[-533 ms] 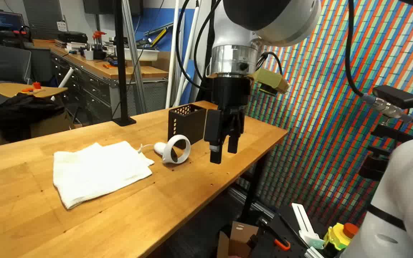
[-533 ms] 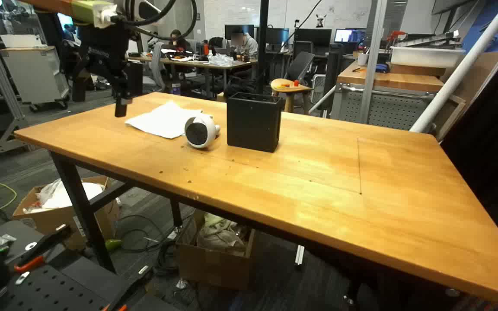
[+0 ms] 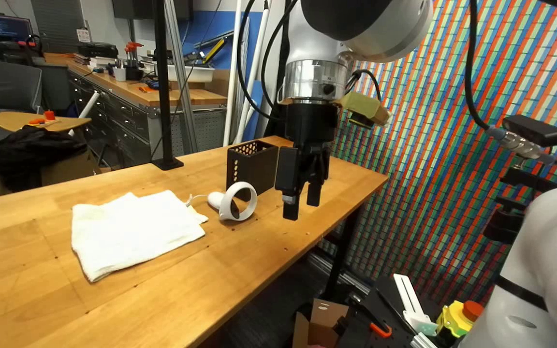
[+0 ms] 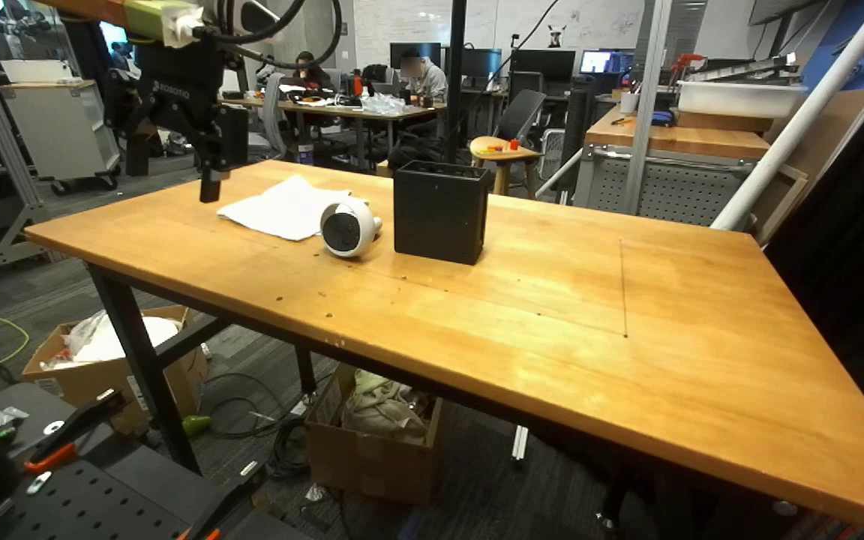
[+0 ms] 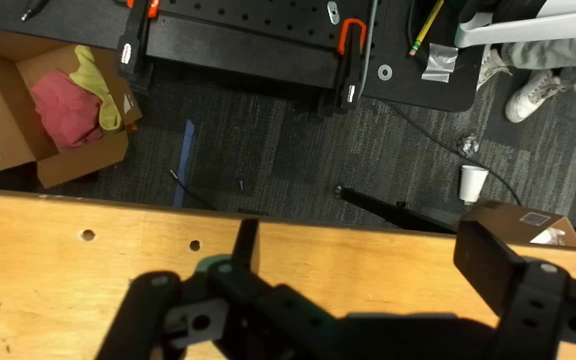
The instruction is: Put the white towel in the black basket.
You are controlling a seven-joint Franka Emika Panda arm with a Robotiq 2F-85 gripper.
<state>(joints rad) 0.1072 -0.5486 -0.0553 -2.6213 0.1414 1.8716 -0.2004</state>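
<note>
The white towel (image 3: pixel 133 232) lies folded and flat on the wooden table; it also shows in an exterior view (image 4: pixel 282 211). The black basket (image 3: pixel 254 169) stands upright on the table, open at the top, with round holes in one side; it also shows in an exterior view (image 4: pixel 439 217). My gripper (image 3: pixel 302 204) is above the table near its edge, apart from towel and basket. Its fingers are apart with nothing between them, as an exterior view (image 4: pixel 174 178) and the wrist view (image 5: pixel 363 250) show. Towel and basket are out of the wrist view.
A white ring-shaped controller (image 3: pixel 215 199) lies between the towel and the basket, also in an exterior view (image 4: pixel 348 229). A black post (image 3: pixel 166 162) stands at the table's far edge. The table's near edge (image 5: pixel 318 225) runs below the gripper; cardboard boxes (image 4: pixel 372 461) stand on the floor.
</note>
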